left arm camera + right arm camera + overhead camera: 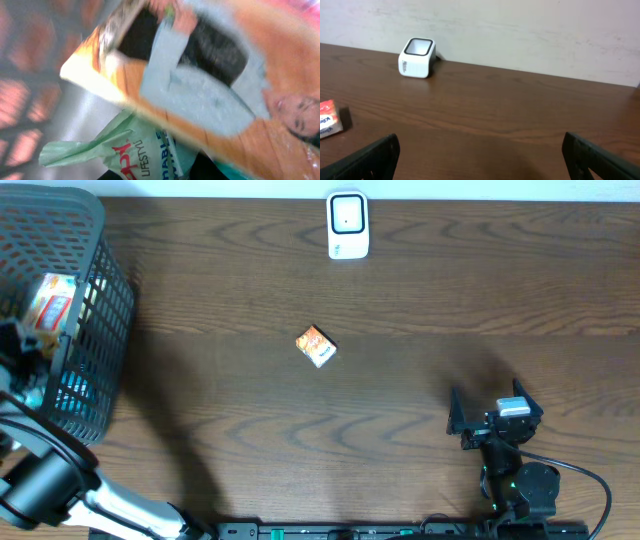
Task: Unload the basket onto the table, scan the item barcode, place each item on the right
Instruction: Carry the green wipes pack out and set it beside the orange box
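In the basket (105,300) at the worktop's left edge, the left gripper (28,345) closes on a green packet (50,305), presumably for scanning; whether it grips, I cannot tell.

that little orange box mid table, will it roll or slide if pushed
The box looks like a small card carton, so probably stiff and light. Its flat faces make rolling unlikely; on the smooth table it would more likely slide or spin when nudged.

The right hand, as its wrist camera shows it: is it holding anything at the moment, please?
No, the right hand stands wide open, with nothing but the wooden table showing inside its gap.
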Controlling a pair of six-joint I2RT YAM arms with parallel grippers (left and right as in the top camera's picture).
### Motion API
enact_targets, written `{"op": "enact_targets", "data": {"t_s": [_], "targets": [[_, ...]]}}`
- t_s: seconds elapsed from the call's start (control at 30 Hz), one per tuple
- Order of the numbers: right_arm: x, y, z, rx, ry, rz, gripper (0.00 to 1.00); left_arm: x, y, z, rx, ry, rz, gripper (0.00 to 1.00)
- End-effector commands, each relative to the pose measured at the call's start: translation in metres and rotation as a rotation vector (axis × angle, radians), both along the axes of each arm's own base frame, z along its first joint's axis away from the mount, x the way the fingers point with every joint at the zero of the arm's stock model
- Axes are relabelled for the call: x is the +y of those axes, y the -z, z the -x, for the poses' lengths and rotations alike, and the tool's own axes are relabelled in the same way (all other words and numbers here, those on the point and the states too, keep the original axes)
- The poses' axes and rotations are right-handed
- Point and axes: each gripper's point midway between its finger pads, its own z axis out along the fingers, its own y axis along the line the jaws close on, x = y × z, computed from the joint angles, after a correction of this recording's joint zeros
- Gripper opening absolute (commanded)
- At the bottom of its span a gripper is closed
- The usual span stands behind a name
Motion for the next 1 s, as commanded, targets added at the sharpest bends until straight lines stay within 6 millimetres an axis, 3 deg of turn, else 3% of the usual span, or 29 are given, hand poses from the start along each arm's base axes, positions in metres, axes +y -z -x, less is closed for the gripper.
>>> {"op": "enact_targets", "data": {"t_s": [0.0,0.13,0.23,0.37,0.47,0.6,0.83,0.93,0.97], "targets": [[0.0,0.001,0.0,0.002,0.0,-0.012,0.99,0.001,-0.128,-0.036,-0.239,0.03,-0.217,0.21],[0.0,0.001,0.0,0.002,0.0,-0.012,0.99,-0.001,-0.241,-0.03,-0.498,-0.115,-0.397,0.21],[0.0,0.001,0.0,0.002,0.0,-0.012,0.99,-0.013,-0.309,-0.016,-0.726,-0.231,-0.413,0.21],[0.0,0.0,0.0,0.001,0.0,-0.012,0.99,-0.057,-0.367,-0.019,-0.989,-0.187,-0.283,0.21],[0.0,0.001,0.0,0.002,0.0,-0.012,0.99,-0.108,-0.382,-0.036,-1.066,-0.019,-0.145,0.21],[0.0,0.001,0.0,0.002,0.0,-0.012,0.99,-0.196,-0.366,-0.067,-1.035,0.274,0.1,0.22],[0.0,0.001,0.0,0.002,0.0,-0.012,0.99,-0.318,-0.257,-0.109,-0.72,0.51,0.367,0.22],[0.0,0.001,0.0,0.002,0.0,-0.012,0.99,-0.372,-0.191,-0.119,-0.518,0.593,0.458,0.22],[0.0,0.001,0.0,0.002,0.0,-0.012,0.99,-0.382,-0.179,-0.12,-0.482,0.607,0.476,0.22]]}}
